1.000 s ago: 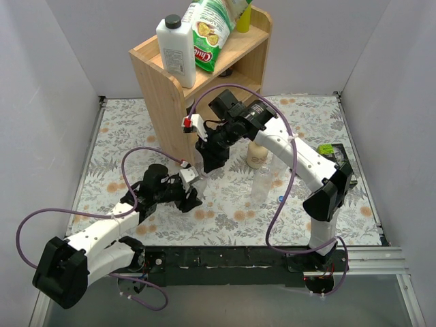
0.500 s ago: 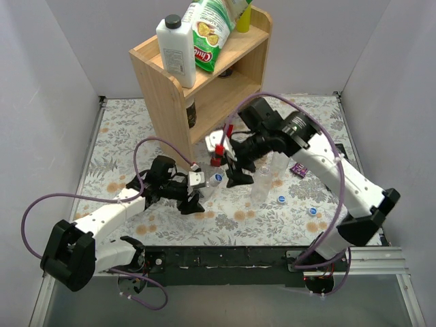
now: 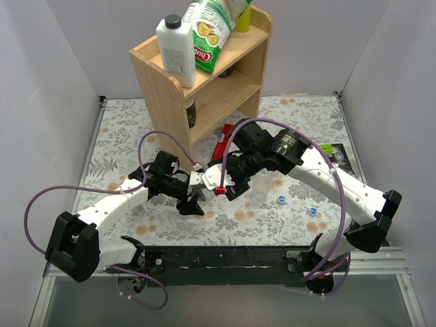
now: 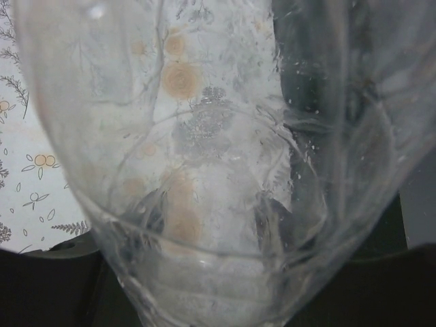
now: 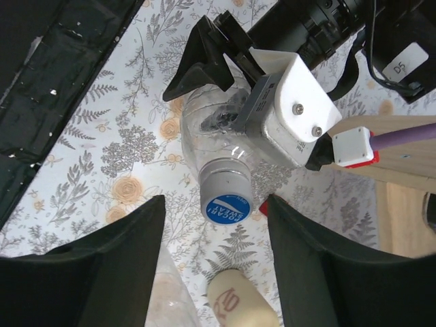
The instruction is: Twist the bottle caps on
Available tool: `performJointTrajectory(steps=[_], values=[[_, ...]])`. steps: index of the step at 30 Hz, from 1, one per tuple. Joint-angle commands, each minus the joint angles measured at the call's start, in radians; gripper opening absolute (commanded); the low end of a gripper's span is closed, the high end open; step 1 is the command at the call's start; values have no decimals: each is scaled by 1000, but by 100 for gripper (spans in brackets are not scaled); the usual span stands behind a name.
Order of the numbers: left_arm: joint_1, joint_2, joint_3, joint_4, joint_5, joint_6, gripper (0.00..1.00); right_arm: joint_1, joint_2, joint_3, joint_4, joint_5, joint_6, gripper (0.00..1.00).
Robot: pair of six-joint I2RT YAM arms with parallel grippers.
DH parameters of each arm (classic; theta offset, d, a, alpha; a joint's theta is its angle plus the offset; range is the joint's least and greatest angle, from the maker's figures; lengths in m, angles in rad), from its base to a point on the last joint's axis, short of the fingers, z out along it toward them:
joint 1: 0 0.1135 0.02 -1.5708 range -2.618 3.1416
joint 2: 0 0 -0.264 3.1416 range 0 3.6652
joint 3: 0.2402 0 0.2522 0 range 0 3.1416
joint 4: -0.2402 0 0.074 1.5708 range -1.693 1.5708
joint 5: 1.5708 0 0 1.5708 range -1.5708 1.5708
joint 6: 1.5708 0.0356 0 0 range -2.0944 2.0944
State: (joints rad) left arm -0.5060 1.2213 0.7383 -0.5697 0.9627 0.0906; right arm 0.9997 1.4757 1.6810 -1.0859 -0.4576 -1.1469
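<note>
1. The left hand [image 3: 193, 193] is clamped on a clear bottle [image 5: 211, 129] near the middle of the floral surface [image 3: 122, 129].
2. A blue cap [image 5: 227, 206] sits on that bottle's neck.
3. The right hand [image 5: 214, 199] is spread open, with a finger on either side of the blue cap and neither touching it.
4. Another bottle [image 3: 261, 187] stands nearby. A loose cap [image 3: 281, 199] and a second cap [image 3: 313, 212] lie to its right.

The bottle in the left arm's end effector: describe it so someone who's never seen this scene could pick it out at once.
In front of the wooden shelf, over the floral mat, the left end effector grips a clear bottle tipped off upright. Unlike the upright bottle nearby, which shows no cap, it wears a blue-topped cap.
</note>
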Motion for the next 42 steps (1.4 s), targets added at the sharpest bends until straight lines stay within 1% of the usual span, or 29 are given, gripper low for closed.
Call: performJointTrajectory(steps=[1, 2, 4, 5, 6, 7, 8, 9, 10, 11, 12, 13, 14, 15, 16, 18, 19, 21, 22, 23, 25, 26, 27, 28, 29, 31, 32, 36, 42], values=[[1, -11, 47, -29, 48, 31, 0, 13, 6, 9, 17, -3, -68, 63], [3, -11, 49, -29, 48, 34, 0, 14, 12, 11, 9, -3, -77, 56], [3, -13, 52, -27, 47, 32, 0, 14, 21, 22, -17, -13, -82, 48], [3, -14, 50, -19, 39, 31, 0, 14, 28, 31, -25, -16, -79, 37], [3, -17, 49, -10, 30, 23, 0, 16, 43, 40, -31, -19, -48, 32], [3, -22, 43, 10, 7, 5, 0, 14, 50, 49, -31, -16, -19, 28], [3, -45, 21, 104, -49, -84, 0, 13, 76, 75, -23, -10, 22, 20], [3, -66, 6, 161, -82, -145, 0, 14, 96, 91, -8, 0, 165, 17], [1, -89, -11, 216, -113, -176, 0, 5, 119, 114, 9, 14, 246, 14], [0, -150, -67, 370, -154, -234, 0, -1, 147, 179, 9, 14, 353, 7], [-3, -181, -98, 471, -300, -390, 0, -15, 220, 231, 1, 11, 465, 1], [-3, -209, -128, 557, -361, -463, 0, -51, 265, 280, -43, -7, 730, 1], [-8, -232, -154, 670, -424, -509, 0, -81, 312, 325, -67, -63, 839, 1], [-9, -252, -158, 700, -471, -613, 0, -110, 349, 301, -57, -128, 925, 1], [-9, -250, -155, 708, -511, -646, 0, -118, 347, 275, -48, -186, 949, 1], [-9, -235, -151, 693, -503, -690, 0, -131, 373, 292, -63, -228, 929, 27], [-9, -230, -149, 676, -461, -693, 0, -148, 379, 319, -69, -249, 899, 36], [-9, -229, -155, 616, -408, -658, 0, -196, 380, 409, -86, -247, 810, 62], [-9, -229, -154, 585, -351, -581, 0, -213, 371, 431, -88, -234, 770, 70], [-9, -223, -145, 489, -316, -528, 0, -223, 338, 443, -92, -225, 653, 79], [-5, -198, -105, 389, -257, -421, 0, -230, 279, 416, -108, -210, 490, 85], [-2, -188, -88, 267, -174, -288, 0, -227, 205, 370, -105, -216, 417, 91], [0, -175, -68, 208, -142, -211, 0, -210, 166, 326, -80, -216, 301, 91], [1, -160, -35, 158, -115, -156, 0, -193, 129, 236, -65, -193, 259, 91], [0, -129, -15, 66, -84, -49, 0, -173, 71, 197, -54, -175, 225, 91], [1, -89, 18, -43, -56, 16, 0, -104, 38, 145, -48, -133, 126, 91], [1, -51, 51, -73, -47, 65, 0, -84, 23, 119, -57, -128, 95, 87], [0, -19, 85, -111, -2, 81, 0, -13, 18, 94, -62, -101, 20, 79], [1, -40, 82, -88, 13, 64, 0, 10, 32, 83, -89, -59, -59, 68]])
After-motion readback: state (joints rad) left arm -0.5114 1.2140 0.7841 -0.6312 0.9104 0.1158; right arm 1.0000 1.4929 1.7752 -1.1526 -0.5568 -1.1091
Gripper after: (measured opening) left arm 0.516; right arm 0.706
